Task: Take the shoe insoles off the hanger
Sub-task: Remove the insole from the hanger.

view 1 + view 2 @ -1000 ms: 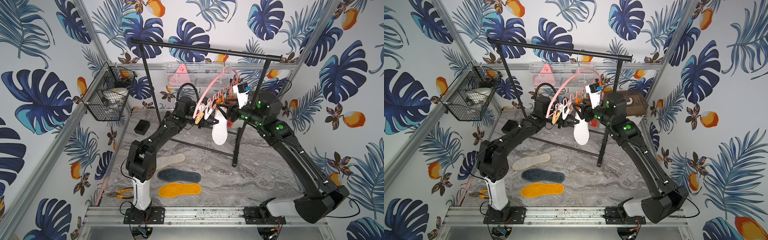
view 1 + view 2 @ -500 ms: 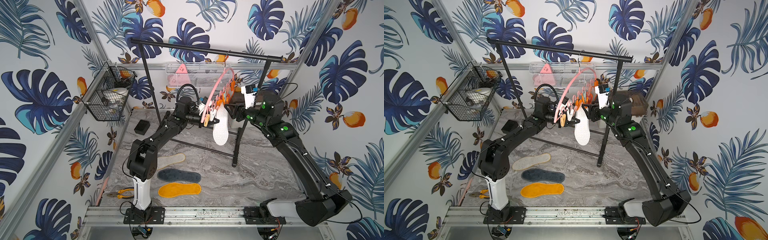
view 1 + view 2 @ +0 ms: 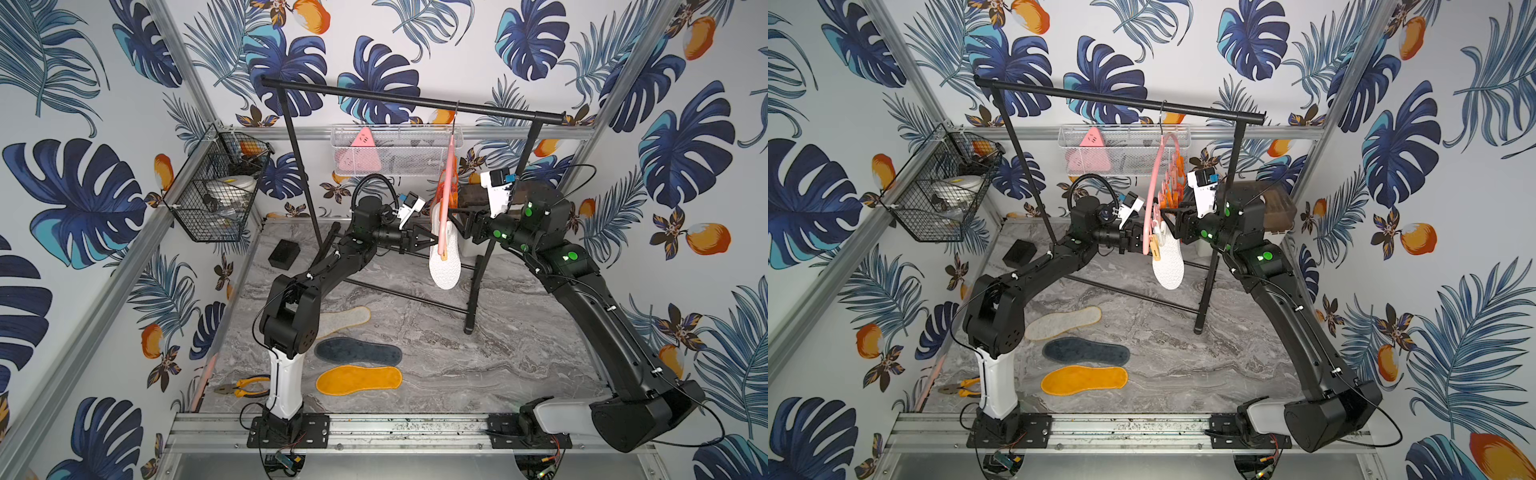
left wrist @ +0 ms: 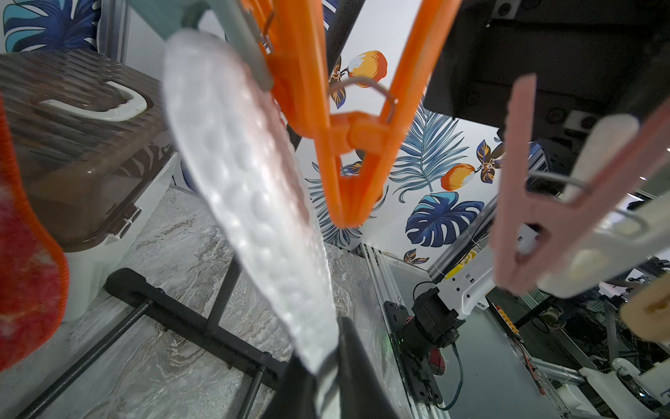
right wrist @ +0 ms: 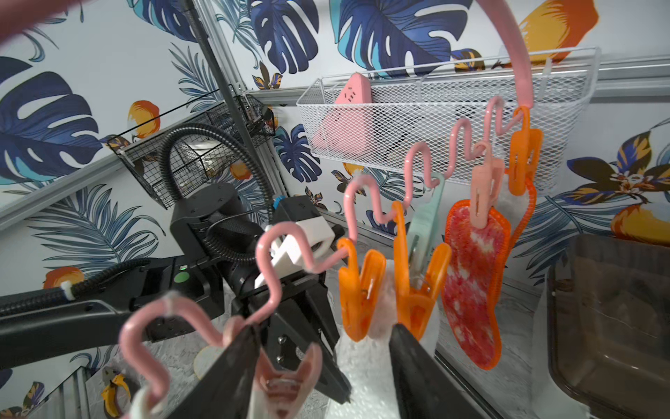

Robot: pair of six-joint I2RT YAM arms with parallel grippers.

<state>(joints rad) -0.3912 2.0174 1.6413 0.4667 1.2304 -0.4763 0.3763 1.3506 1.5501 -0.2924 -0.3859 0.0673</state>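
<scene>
The pink hanger hangs by its hook from the black rail and shows edge-on in both top views. I find three insoles clipped to it. A white dimpled insole hangs lowest, and the red-orange mesh insoles, one behind the other, sit further along the wavy bar. The left gripper is clamped on the edge of the white insole. The right gripper is spread, with a pink clip and the top of the white insole between its fingers; I cannot tell whether they touch either one. Below on the table, near the left arm's base, lie a cream insole, a navy insole and an orange insole, close together but apart.
</scene>
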